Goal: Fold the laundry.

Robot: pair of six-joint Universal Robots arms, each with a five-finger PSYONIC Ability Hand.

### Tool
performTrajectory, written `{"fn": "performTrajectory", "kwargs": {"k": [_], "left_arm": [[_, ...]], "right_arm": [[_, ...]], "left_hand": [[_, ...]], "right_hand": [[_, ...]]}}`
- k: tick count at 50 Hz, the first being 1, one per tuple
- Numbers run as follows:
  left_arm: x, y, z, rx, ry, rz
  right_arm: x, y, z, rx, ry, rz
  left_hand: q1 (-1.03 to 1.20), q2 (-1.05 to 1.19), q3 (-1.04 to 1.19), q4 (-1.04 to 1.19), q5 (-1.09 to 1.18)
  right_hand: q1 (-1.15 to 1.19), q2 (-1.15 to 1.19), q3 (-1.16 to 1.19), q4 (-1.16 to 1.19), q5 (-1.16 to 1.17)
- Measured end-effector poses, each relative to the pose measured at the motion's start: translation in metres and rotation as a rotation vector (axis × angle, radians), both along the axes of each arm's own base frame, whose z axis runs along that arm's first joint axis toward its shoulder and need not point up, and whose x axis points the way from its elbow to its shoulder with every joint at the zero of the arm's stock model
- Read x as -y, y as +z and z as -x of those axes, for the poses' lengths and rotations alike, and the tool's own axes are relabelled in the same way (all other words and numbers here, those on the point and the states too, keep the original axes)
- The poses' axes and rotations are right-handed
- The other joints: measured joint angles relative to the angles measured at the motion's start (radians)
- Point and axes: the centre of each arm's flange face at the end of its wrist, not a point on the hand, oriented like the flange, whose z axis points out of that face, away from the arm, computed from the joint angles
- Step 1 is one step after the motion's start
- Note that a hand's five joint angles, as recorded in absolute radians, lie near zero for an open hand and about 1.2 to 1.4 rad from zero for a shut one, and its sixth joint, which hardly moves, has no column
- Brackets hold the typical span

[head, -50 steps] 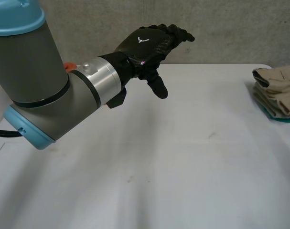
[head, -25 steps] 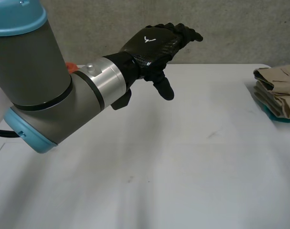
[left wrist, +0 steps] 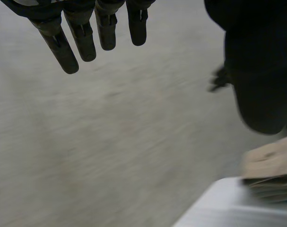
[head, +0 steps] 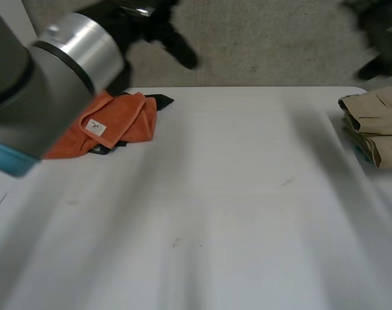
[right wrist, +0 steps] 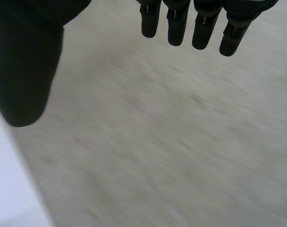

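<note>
The left hand (left wrist: pixel 84 40) hangs raised above the far left of the white table (head: pixel 234 194), its fingers straight and spread, the thumb held wide, nothing in its hold. The right hand (right wrist: pixel 178 23) is raised past the table's far right corner, its fingers likewise straight and well apart from the thumb, also empty. An orange cloth (head: pixel 118 121) lies crumpled on the table's far left part, a white label (head: pixel 95 127) facing up on it. A black cloth (head: pixel 158 100) pokes out from under it toward the table's far edge. The left arm (head: pixel 47 84) reaches over the table's left side and covers part of the orange cloth. Folded beige garments (head: pixel 378 126) sit stacked at the table's right edge near its far corner, well apart from the orange cloth; a teal item (head: pixel 361 154) shows just beneath the stack.
</note>
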Motion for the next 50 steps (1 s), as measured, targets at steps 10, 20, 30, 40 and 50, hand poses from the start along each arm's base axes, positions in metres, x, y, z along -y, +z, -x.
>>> {"fn": "performTrajectory", "kwargs": {"k": [10, 20, 30, 40, 50], "left_arm": [[0.144, -0.074, -0.103, 0.255, 0.483, -0.028], [0.243, -0.211, -0.144, 0.493, 0.511, 0.011], [0.286, -0.279, -0.166, 0.474, 0.543, 0.069], [0.27, -0.206, -0.142, 0.372, 0.573, 0.167], [0.163, -0.083, -0.077, 0.034, 0.364, 0.198]], "right_arm": [[-0.078, -0.098, -0.062, -0.146, 0.258, -0.344], [-0.094, -0.146, -0.059, -0.299, 0.18, -0.455], [-0.104, -0.158, -0.055, -0.312, 0.172, -0.499], [-0.104, -0.157, -0.054, -0.304, 0.168, -0.496], [-0.092, -0.138, -0.043, -0.274, 0.064, -0.444]], "left_hand": [[0.0, 0.0, 0.0, 0.0, 0.0], [0.002, 0.002, 0.0, 0.002, 0.0], [0.604, 0.529, 0.517, 0.534, 0.505], [0.88, 0.987, 0.972, 0.993, 0.915], [0.889, 0.988, 0.972, 0.993, 0.915]], "right_hand": [[0.0, 0.0, 0.0, 0.0, 0.0], [0.0, 0.0, 0.0, 0.0, 0.0], [0.0, 0.0, 0.0, 0.0, 0.0], [0.0, 0.0, 0.0, 0.0, 0.0], [0.0, 0.0, 0.0, 0.0, 0.0]]}}
